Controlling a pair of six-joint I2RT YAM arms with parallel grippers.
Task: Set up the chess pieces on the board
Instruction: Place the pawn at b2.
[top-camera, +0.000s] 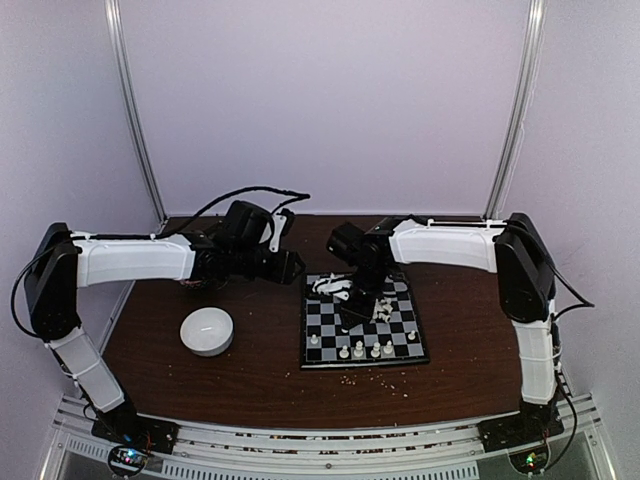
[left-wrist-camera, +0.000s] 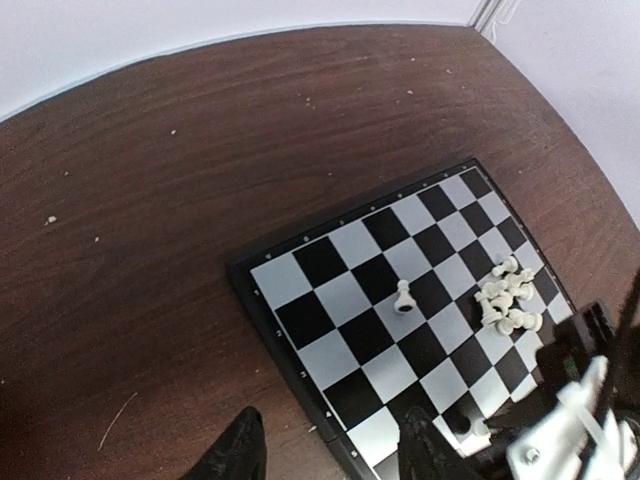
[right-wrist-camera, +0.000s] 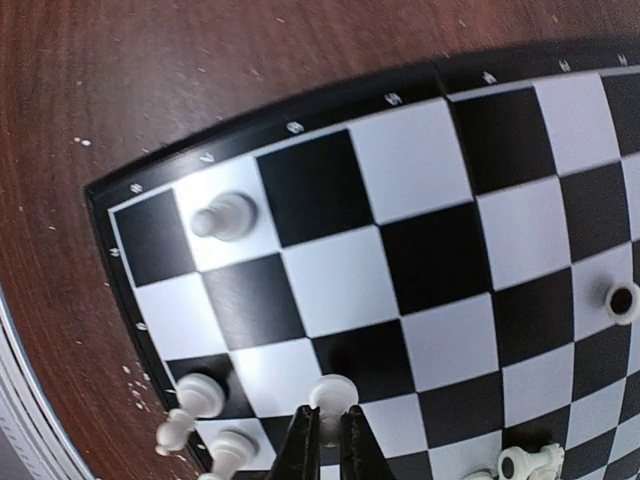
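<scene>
Roughly 6 chess pieces stand on board, near rows; heap mid-board left to do. R gripper clamped on pawn; L gripper apart, empty.

bare dark tabletop lies between the round white bowl and the board, and the squares on the board's side nearest the left gripper, which hangs spread-fingered just off that edge, are open but for one lone standing piece. from the right the way is taken by the right arm, stretched over the far edge with the right gripper low over the squares, fingers pinched on a white piece, and a heap of chess pieces near it. a row of standing pieces lines the near edge.
</scene>
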